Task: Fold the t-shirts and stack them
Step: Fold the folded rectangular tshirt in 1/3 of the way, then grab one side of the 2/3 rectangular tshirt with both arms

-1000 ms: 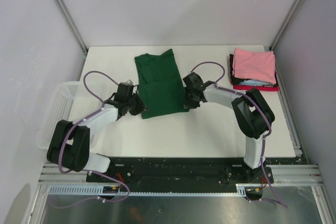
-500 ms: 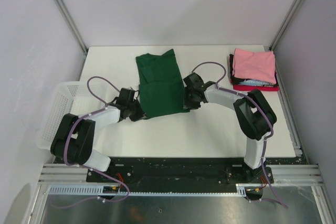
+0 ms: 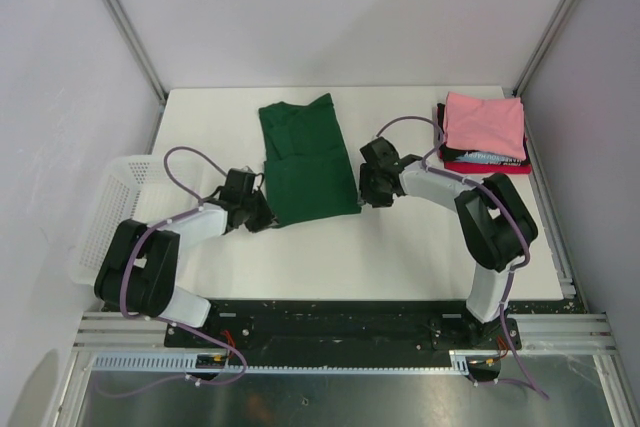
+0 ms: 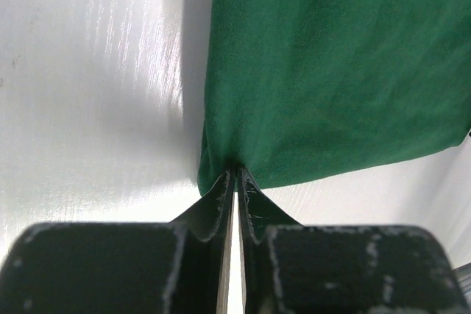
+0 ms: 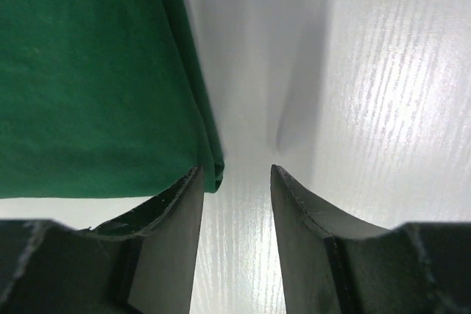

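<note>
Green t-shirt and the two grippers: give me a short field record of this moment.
green t-shirt: folded to a strip, flat on the table
left gripper: shut, pinching the shirt's near-left corner
right gripper: open beside the near-right corner, nothing between its jaws
folded stack: pink on top, far-right corner
basket: white mesh, at the table's left edge

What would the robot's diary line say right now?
left gripper: shut on green shirt corner | right gripper: open, at its edge | folded stack: back right
</note>
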You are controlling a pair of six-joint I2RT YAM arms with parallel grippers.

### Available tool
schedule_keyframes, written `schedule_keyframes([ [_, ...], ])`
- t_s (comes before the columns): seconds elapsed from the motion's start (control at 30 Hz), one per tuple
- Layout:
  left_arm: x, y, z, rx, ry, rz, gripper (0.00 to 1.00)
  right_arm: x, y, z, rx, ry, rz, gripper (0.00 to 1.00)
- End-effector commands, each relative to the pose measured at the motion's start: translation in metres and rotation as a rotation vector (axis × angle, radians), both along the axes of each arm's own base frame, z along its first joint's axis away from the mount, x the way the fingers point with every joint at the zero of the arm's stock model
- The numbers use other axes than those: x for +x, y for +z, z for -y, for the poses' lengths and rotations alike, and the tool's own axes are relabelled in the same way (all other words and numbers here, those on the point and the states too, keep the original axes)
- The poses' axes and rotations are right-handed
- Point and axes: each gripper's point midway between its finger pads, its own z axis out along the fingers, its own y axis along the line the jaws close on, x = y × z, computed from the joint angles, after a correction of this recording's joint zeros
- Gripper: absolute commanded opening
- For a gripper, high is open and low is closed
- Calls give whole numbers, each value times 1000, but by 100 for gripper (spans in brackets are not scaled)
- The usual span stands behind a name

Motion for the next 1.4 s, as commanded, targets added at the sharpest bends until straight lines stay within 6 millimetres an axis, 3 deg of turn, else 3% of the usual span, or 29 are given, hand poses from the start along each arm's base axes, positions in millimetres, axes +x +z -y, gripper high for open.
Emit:
schedule_keyframes([
  [0.0,-7,-2,-12,40,2,-6,9,5,-2,-13,38,29,19,47],
  [0.23,-6,2,-17,38,8,2,9,-5,-11,-22,25,42,3,46],
  [0.5,-4,12,-17,29,5,24,10,-19,-28,-26,23,41,-40,34],
  [0.6,-4,21,-15,14,0,43,11,-26,-31,-29,14,52,-49,25],
  [0.73,-8,44,-12,-22,-17,92,17,-36,-30,-16,-16,37,-63,5],
  [0.83,-18,59,-9,-57,-36,135,30,-51,-26,-5,-3,23,-71,1],
  [0.93,-34,58,-11,-68,-51,142,38,-73,-25,7,6,12,-85,0],
  [1.03,-53,47,-9,-90,-78,113,40,-98,-28,19,15,0,-106,0],
  [1.2,-80,35,11,-131,-183,62,43,-138,-33,27,31,-1,-135,0],
  [1.37,-94,31,20,-138,-228,48,44,-155,-32,29,39,-8,-135,0],
])
